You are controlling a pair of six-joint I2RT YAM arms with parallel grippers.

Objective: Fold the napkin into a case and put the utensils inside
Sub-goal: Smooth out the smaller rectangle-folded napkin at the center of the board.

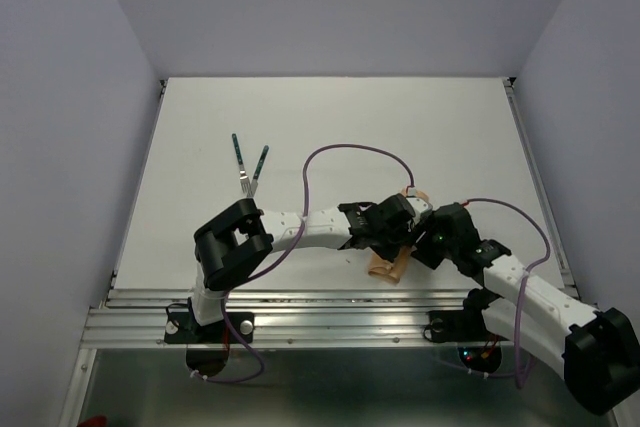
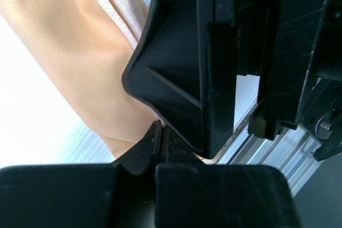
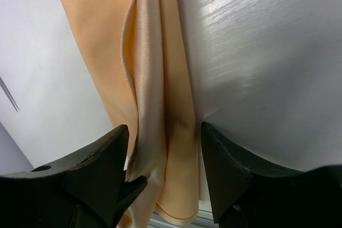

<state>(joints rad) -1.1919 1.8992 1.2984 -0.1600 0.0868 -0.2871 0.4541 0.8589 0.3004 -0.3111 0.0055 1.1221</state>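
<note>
The peach-tan napkin (image 1: 387,267) lies folded into a narrow strip near the table's front edge, mostly hidden under both grippers. In the right wrist view the napkin (image 3: 155,78) shows layered folds running away from me. My right gripper (image 3: 163,153) stands open, its jaws on either side of the strip's near end. My left gripper (image 2: 161,130) is shut, its tips pinched at the napkin (image 2: 69,52), close against a right finger (image 2: 181,68). The utensils (image 1: 248,163), two green-handled pieces, lie crossed at the tips at the left, far from both grippers (image 1: 412,235).
An aluminium rail (image 1: 330,309) runs along the table's near edge just below the napkin. A purple cable (image 1: 345,148) loops above the left arm. White walls close in the table on three sides.
</note>
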